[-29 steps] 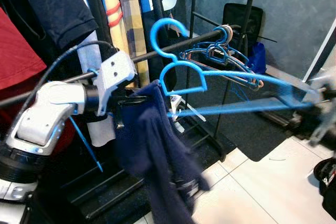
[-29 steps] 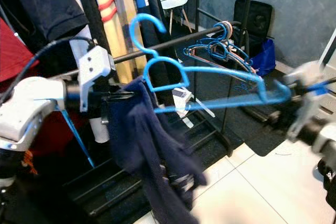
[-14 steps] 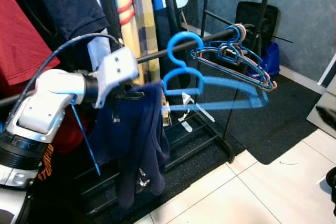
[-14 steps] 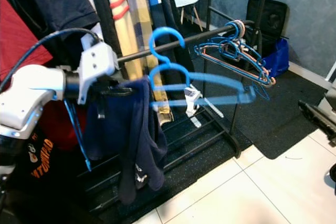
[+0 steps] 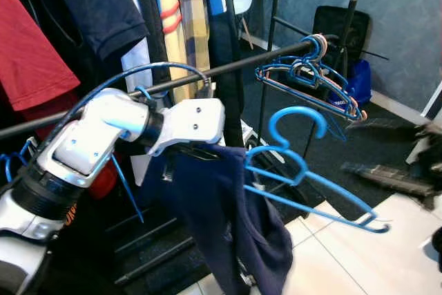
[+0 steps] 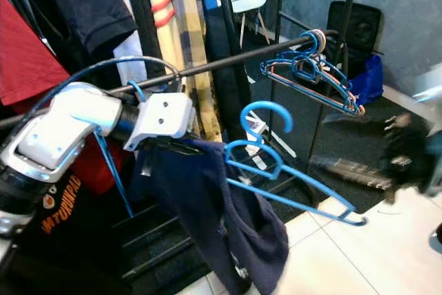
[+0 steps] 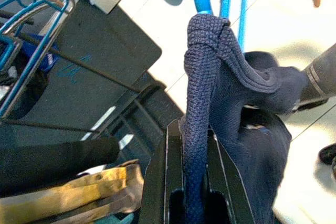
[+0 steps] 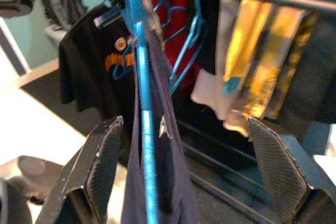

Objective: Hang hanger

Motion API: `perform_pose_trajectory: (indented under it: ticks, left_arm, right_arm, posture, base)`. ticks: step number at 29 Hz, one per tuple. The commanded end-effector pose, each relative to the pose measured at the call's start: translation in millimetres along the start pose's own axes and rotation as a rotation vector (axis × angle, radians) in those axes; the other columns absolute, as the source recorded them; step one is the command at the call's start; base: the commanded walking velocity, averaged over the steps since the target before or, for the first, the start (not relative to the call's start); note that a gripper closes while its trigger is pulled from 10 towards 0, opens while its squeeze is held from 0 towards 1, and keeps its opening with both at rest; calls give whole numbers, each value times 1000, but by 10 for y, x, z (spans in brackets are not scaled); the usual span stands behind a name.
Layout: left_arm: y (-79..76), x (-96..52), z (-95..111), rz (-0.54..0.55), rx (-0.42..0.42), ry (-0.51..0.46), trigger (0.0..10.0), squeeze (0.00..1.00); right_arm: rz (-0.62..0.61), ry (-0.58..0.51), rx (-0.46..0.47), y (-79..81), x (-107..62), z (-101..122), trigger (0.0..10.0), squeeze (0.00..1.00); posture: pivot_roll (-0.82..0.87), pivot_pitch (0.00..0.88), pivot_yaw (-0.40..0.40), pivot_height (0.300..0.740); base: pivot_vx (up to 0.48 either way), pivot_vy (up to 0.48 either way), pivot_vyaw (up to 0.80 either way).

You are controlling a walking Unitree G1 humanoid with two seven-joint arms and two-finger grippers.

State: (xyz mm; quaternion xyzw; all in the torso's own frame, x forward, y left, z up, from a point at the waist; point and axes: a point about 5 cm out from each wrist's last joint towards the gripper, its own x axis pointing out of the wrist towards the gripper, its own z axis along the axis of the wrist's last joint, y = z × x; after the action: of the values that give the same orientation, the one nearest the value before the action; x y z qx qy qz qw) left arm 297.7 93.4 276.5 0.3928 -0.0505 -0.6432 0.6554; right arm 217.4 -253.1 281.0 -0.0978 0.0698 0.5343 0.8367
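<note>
A black clothes rail [image 5: 228, 68] crosses the scene, with shirts [image 5: 83, 12] hanging from it and a bunch of empty hangers [image 5: 311, 77] near its far end. Just below the rail, the left gripper [image 7: 195, 192] is clamped on a fold of the navy garment [image 5: 235, 219], which drapes down from the blue hanger [image 5: 311, 177]. That hanger sits below and in front of the rail, tilted, its hook [image 5: 297, 121] pointing up and not on the rail. The right gripper [image 8: 184, 171] has its fingers [image 8: 100, 166] spread wide, with the hanger's blue bar and the garment beyond their tips, untouched.
</note>
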Motion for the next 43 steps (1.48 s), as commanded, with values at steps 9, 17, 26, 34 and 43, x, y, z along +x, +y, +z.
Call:
perform_pose_trajectory:
  ticks: [9, 17, 26, 34, 43]
  left_arm:
    - [-13, 112, 177, -42, 5, -46, 10000, 0]
    - [-18, 168, 264, -55, 2, -79, 10000, 0]
    - [-6, 188, 294, -45, 3, -85, 10000, 0]
    - [44, 176, 295, -5, 18, -82, 10000, 0]
    - [68, 139, 321, 14, 31, -146, 10000, 0]
  right_arm:
    - [70, 31, -66, -37, 367, 71, 10000, 0]
    - [83, 67, -120, -56, 686, 66, 10000, 0]
    - [102, 101, -144, -46, 855, 30, 0, 0]
    - [48, 114, -130, -114, 842, -11, 0, 0]
    - [23, 48, -118, -167, 798, 43, 0, 0]
  posture:
    - [-135, 0, 73, 740]
    - [-134, 0, 73, 740]
    - [-136, 0, 68, 740]
    - [-140, 0, 64, 740]
    - [-142, 0, 62, 740]
  base:
    - [0, 0, 0]
    - [0, 0, 0]
    - [0, 0, 0]
    - [0, 0, 0]
    - [0, 0, 0]
